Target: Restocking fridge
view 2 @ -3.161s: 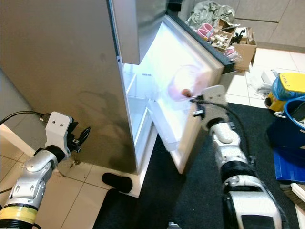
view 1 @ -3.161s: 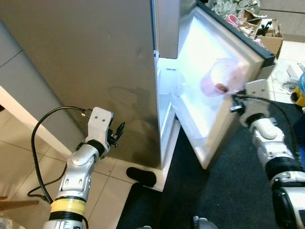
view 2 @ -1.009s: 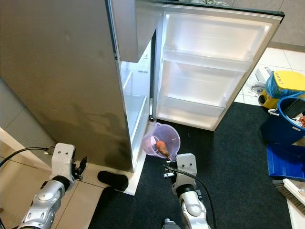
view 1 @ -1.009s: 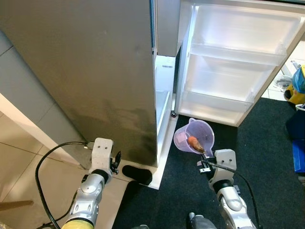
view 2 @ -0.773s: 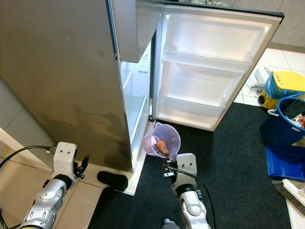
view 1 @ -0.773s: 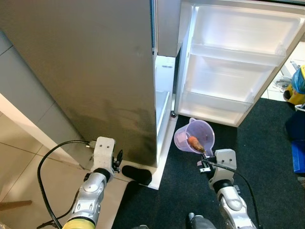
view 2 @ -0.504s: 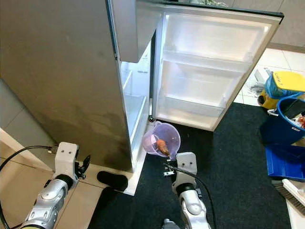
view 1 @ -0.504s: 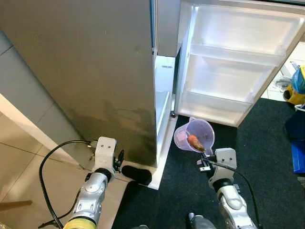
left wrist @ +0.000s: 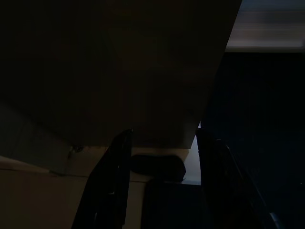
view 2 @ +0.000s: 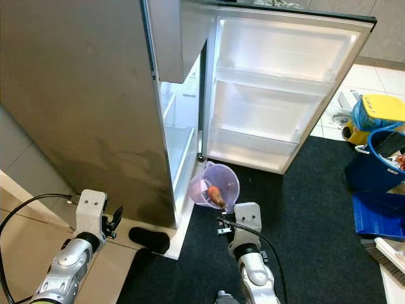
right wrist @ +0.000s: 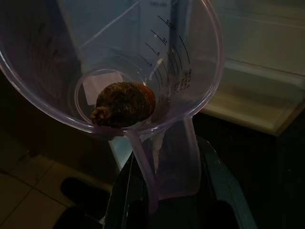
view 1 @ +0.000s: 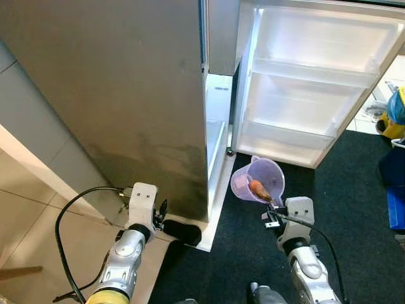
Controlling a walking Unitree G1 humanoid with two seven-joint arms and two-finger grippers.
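Translucent purple measuring jug [view 1: 258,180], one only, tilted with its mouth toward the camera and handle pointing down into the right gripper [right wrist: 162,183], whose fingers pinch that handle. One brownish-orange carrot [right wrist: 124,103] lies in the jug's bottom. Jug hangs low before the open fridge [view 1: 126,95], just below its door shelves [view 2: 272,82]. Right forearm reaching forward, low and nearly level. Left gripper [left wrist: 162,157] spread, empty, low beside the fridge's grey side, near one black slipper [view 1: 182,232].

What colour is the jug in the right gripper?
The jug is see-through pale purple with printed measuring marks, clearest in the right wrist view.
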